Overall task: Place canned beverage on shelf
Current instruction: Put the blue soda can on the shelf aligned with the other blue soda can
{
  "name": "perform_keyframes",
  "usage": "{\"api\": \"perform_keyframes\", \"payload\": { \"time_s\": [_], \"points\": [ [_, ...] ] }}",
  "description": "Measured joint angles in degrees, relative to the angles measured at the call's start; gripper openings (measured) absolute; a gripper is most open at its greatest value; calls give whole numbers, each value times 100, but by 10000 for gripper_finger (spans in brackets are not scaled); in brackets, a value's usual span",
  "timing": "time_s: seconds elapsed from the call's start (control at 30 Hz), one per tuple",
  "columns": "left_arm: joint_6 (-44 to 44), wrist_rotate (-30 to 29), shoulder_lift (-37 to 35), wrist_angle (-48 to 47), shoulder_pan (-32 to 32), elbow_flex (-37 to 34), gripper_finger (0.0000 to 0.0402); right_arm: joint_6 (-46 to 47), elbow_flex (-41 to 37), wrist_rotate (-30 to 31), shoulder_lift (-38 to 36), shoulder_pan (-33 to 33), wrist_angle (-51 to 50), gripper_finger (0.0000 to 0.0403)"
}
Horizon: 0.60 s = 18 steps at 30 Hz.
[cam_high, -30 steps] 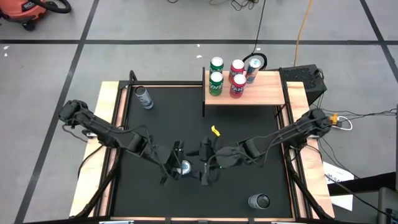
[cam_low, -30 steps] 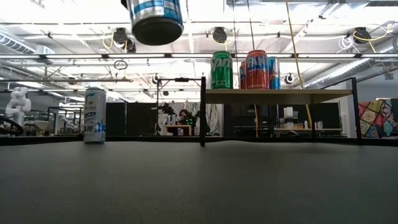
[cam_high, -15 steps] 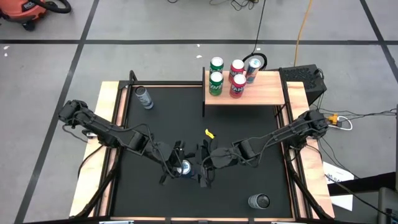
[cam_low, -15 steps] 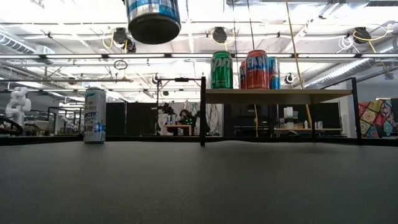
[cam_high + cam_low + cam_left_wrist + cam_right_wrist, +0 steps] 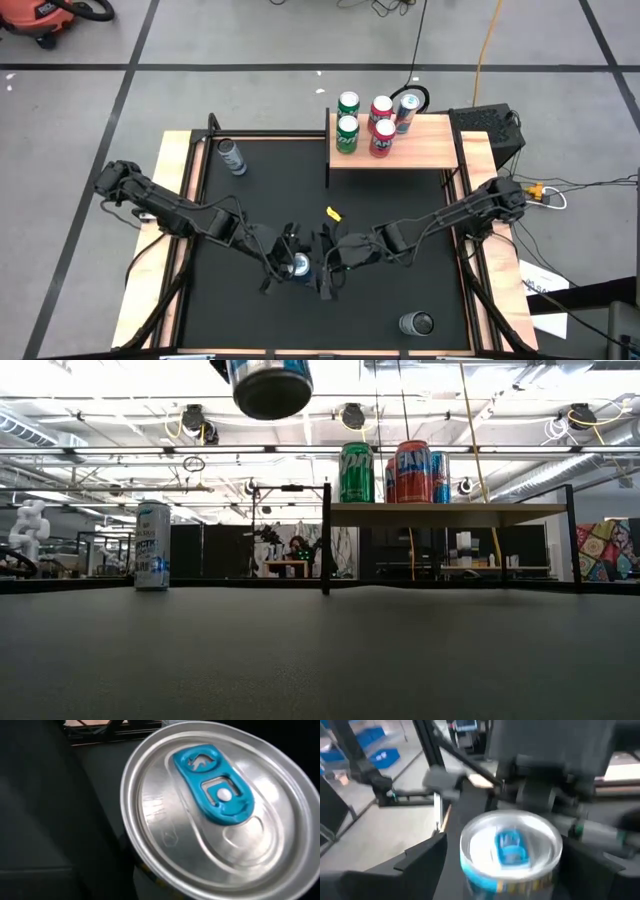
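Note:
A silver can with a blue tab (image 5: 215, 795) hangs high over the mat's near middle (image 5: 298, 266), upright; only its base shows in the low view (image 5: 271, 387). My left gripper (image 5: 288, 264) is shut on it from the left. My right gripper (image 5: 324, 264) is open just right of it, its fingers (image 5: 422, 862) standing on either side of the can (image 5: 510, 847); I cannot tell whether they touch it. The shelf (image 5: 420, 150), a wooden board on black posts (image 5: 450, 513), stands at the far right with several cans on it. My left gripper holds the can by its side wall below the top rim (image 5: 293, 268), coming from the table's left and slanting a little downward. The can's lid hides the fingers in the left wrist view. The can stays upright, lifted well clear of the mat.
A tall white and blue can (image 5: 232, 157) stands at the mat's far left (image 5: 152, 546). A grey can (image 5: 416, 323) stands at the near right. The shelf's free board lies to the right of its cans (image 5: 435, 135).
My right gripper has moved toward the table's left, up to the can held by my left gripper, and now flanks it.

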Motion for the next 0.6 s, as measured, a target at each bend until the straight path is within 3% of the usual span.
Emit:
{"api": "perform_keyframes", "payload": {
  "time_s": [0.27,0.6],
  "points": [
    [-41,32,7,68,31,-2,219,152,7,-25,22,-31,-101,339],
    [-207,112,7,86,16,-2,222,461,7,-13,22,-59,-194,222]
  ]
}}
